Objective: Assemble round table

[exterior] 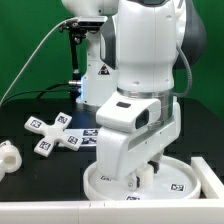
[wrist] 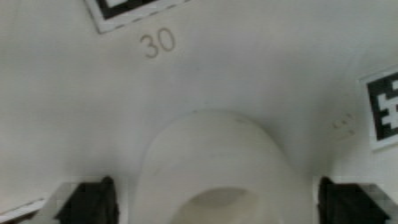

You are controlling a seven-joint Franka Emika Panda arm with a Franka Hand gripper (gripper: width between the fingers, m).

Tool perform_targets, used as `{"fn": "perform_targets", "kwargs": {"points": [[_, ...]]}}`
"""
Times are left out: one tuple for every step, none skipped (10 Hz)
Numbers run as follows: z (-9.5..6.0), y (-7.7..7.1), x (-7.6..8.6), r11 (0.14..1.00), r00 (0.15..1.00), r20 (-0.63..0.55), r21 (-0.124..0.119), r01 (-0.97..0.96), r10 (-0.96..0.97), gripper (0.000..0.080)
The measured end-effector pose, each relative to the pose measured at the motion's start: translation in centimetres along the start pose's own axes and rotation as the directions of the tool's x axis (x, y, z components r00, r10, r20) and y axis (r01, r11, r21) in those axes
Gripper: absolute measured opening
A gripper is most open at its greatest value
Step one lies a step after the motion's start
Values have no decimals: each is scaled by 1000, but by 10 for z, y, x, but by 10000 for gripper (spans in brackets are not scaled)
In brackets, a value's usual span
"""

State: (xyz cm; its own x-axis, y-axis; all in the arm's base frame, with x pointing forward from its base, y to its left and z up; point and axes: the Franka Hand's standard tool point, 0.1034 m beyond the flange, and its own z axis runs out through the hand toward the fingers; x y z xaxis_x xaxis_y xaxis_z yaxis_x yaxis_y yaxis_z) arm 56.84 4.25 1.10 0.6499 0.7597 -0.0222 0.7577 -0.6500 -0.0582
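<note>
The large rimmed round disc [exterior: 172, 180] lies flat on the black table at the front of the exterior view. My gripper [exterior: 141, 178] points straight down over its middle. In the wrist view the disc's white face [wrist: 214, 90] fills the picture, with tags at the edges and a printed 30. A separate short white cylinder [wrist: 217, 160] sits between my black fingers [wrist: 89, 198]. My gripper [wrist: 217, 208] is letting go of the cylinder. The cross-shaped base [exterior: 52, 135] lies at the exterior view's left. The short cylindrical leg [exterior: 8, 158] lies on its side further left.
A white rail [exterior: 50, 213] runs along the table's front edge and another white block [exterior: 211, 172] stands at the exterior view's right. A flat strip with tags [exterior: 90, 135] lies behind the disc. A black stand and cables are at the back.
</note>
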Motion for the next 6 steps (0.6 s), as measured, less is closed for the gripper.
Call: {"fn": "perform_targets", "kwargs": {"points": [[-2,2,-1,1000,1000,-1,-1,-3,3,618],[-16,5,-15,1000,1000,14,-2,-19,19,640],[-32,6,-28,999,999,20,-11,-37,37,640],[-43,7,-38,998,998,22,-22,-60,60,648],[-49,6,-45,995,995,23,-28,-92,93,648],[-52,6,-47,993,993,22,-28,-112,112,649]]}}
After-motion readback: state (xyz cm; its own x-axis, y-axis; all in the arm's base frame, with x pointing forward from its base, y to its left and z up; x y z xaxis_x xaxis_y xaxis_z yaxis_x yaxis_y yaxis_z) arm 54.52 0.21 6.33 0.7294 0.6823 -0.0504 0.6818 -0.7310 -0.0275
